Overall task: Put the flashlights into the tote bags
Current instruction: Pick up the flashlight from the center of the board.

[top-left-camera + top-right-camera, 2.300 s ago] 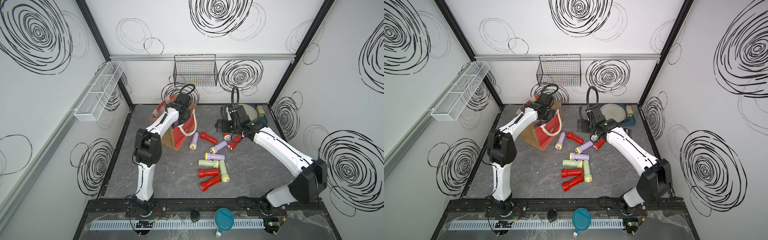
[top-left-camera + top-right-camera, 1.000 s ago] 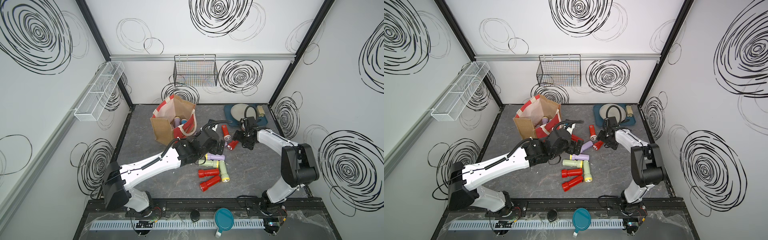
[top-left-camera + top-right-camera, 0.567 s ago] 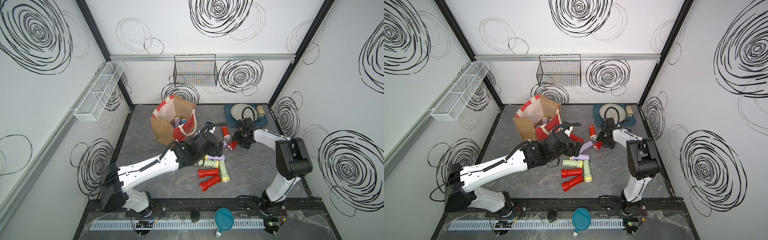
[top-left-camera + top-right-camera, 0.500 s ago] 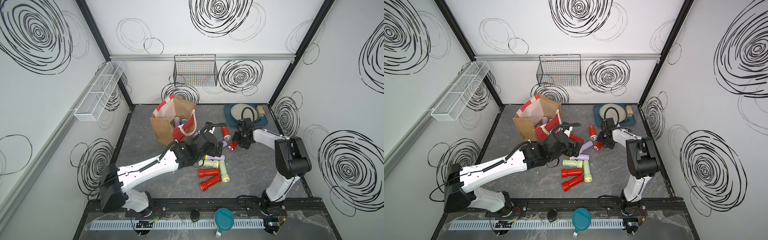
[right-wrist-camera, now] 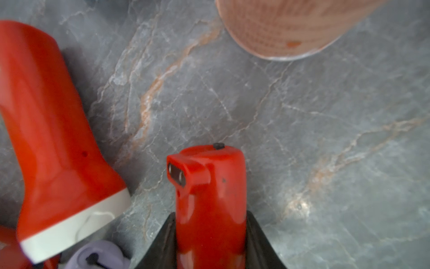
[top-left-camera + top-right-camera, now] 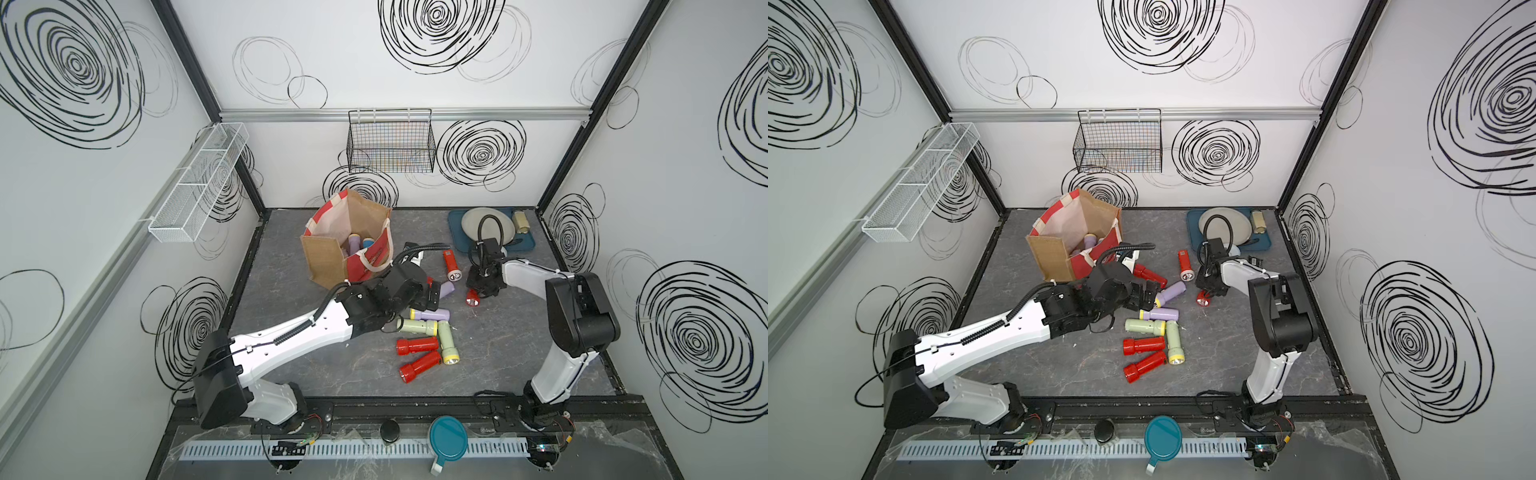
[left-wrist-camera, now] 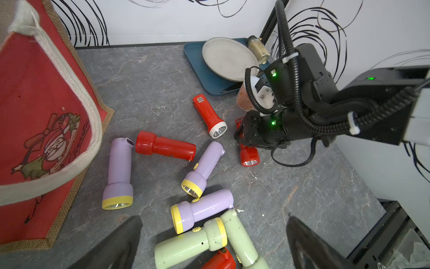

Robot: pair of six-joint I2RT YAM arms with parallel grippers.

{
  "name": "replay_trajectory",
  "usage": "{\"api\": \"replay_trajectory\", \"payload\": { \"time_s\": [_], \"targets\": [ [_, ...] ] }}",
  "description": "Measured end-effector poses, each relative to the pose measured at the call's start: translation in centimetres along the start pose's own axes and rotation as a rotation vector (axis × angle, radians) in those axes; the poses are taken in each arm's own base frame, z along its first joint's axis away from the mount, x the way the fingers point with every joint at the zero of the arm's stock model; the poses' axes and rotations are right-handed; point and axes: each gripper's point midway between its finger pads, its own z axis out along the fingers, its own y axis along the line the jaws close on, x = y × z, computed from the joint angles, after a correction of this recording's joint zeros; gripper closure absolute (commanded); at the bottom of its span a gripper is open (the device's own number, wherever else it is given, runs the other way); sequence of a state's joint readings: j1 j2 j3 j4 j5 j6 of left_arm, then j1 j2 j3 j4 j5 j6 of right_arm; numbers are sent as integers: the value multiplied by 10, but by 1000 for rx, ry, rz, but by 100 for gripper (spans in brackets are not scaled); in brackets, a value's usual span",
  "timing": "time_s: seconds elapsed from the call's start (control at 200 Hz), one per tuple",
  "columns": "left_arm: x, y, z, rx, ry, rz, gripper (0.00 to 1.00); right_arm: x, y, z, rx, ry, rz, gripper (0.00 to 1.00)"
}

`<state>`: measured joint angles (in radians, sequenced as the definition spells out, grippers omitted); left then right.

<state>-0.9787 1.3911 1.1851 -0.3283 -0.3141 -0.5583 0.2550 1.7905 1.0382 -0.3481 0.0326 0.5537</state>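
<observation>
Tote bag (image 6: 322, 262): standing open on the grey tabletop (image 6: 519, 340), a lilac flashlight (image 6: 354, 242) and a blue flashlight (image 6: 368, 242) inside it. Just right of the bag, your left gripper (image 7: 213, 217) hangs with its jaws spread wide and nothing between them, above the loose flashlights (image 6: 417, 327) — lilac, pale green and red — scattered on the bag's right side. Farther right of the bag, your right gripper (image 5: 210, 235) is clamped on the handle of a red flashlight (image 5: 209, 186) down at the tabletop. Farther still from the bag, just beyond that flashlight, you see a tan can (image 5: 290, 23).
</observation>
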Motion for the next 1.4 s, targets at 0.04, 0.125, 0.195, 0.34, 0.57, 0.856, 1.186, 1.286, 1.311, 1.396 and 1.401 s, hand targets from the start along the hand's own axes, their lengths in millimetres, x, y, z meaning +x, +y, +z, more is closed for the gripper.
{"api": "replay_trajectory", "payload": {
  "time_s": [0.04,0.125,0.195,0.34,0.57,0.856,1.186,1.286,1.311,1.396,1.401],
  "targets": [
    [-1,1,0,0,-2,-7,0,3,0,-1,2,-3,-18,76],
    [-5,3,0,9,-11,-23,0,10,2,-4,0,-2,-58,87],
    [-8,5,0,16,-13,-36,0,19,4,-7,-11,0,-104,92],
    [-19,8,-2,58,-24,-87,1,38,25,-37,-103,-44,-246,95],
    [-61,20,-24,183,-120,-238,2,20,100,-160,-510,-365,-380,97],
    [-97,10,-51,363,-192,-285,3,34,146,-231,-820,-436,-459,99],
    [-104,-16,-57,491,-152,-259,8,36,192,-295,-1010,-478,-558,100],
    [-110,-19,-60,503,-160,-257,10,38,201,-304,-1037,-488,-582,100],
    [-111,-19,-61,504,-162,-257,10,39,202,-305,-1040,-488,-587,100],
    [-116,-18,-61,507,-170,-262,13,43,207,-306,-1048,-484,-604,100],
    [-116,-18,-61,507,-170,-263,13,43,207,-305,-1048,-483,-605,100]
  ]
}}
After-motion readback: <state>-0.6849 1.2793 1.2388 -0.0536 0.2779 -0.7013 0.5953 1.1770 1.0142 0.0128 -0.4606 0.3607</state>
